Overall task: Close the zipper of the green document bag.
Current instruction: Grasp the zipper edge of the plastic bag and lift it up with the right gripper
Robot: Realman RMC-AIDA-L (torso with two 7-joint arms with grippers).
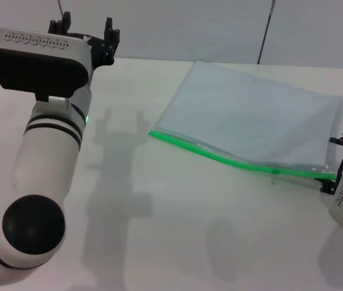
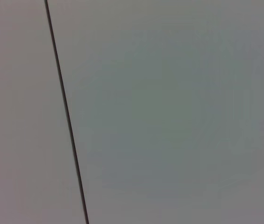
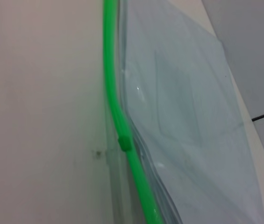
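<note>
The green document bag [image 1: 250, 118] lies flat on the white table [image 1: 177, 242] in the upper right of the head view, its long green-trimmed edge turned toward the bottom of the frame. The zipper [image 1: 220, 157] runs along that edge from the centre toward the right, and its small slider [image 1: 274, 171] sits well along it toward the right end; in the right wrist view the slider [image 3: 124, 142] shows as a short green block on the strip. The right gripper [image 1: 335, 163] is at the right edge of the frame, at the bag's right-hand corner by the end of the zipper, and it is open. The left gripper [image 1: 86, 33] is raised in the upper left, well apart from the bag, its 2 fingers spread and holding nothing. No writing or label is readable anywhere.
</note>
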